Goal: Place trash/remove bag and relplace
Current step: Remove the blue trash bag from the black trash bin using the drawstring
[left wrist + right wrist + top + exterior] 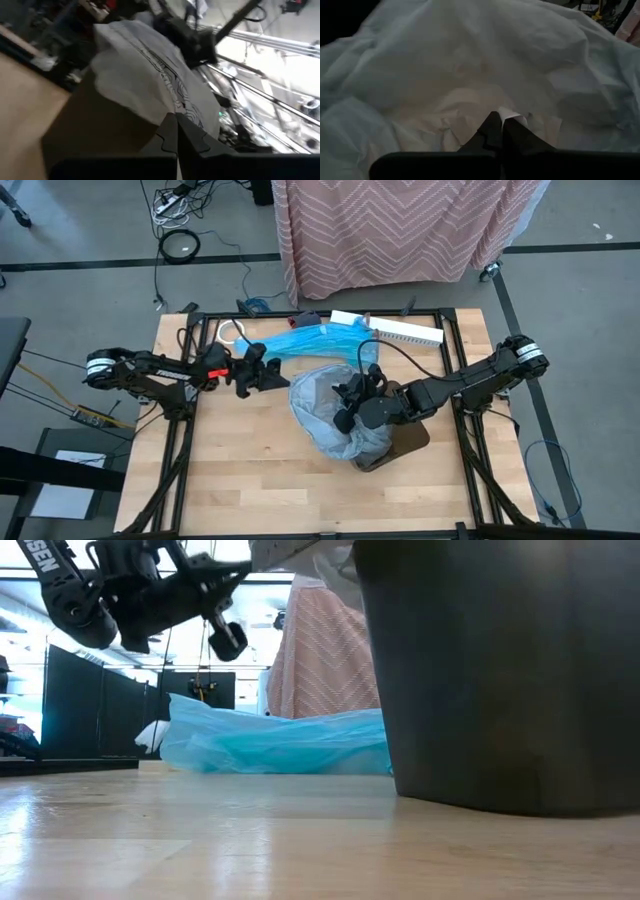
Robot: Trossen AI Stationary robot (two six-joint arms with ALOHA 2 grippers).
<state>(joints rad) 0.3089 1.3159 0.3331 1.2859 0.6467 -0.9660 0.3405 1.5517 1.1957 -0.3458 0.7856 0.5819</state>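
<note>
Left hand: the left hand hangs above the bench beside the bin, fingers pressed together on a pinch of the thin grey translucent plastic bin liner at its near edge; the left wrist view shows the film running right into the closed tips.
Right hand: the right hand sits over the bin mouth, fingers shut on a fold of the same liner, with crumpled brown paper wads showing through just beyond the tips.
Liner: draped over the dark bin, which stands on the pale wooden bench.
Nearby: a bright blue plastic bag lies behind the bin.
Tear risk: both grips hold thin film; pulling the two hands apart or upward unevenly could likely rip it.
Spill risk: if either pinch slips, the mouth may sag and the scraps could tip out.
Bin risk: a liner catching on the rim could lift or topple the bin.
</note>
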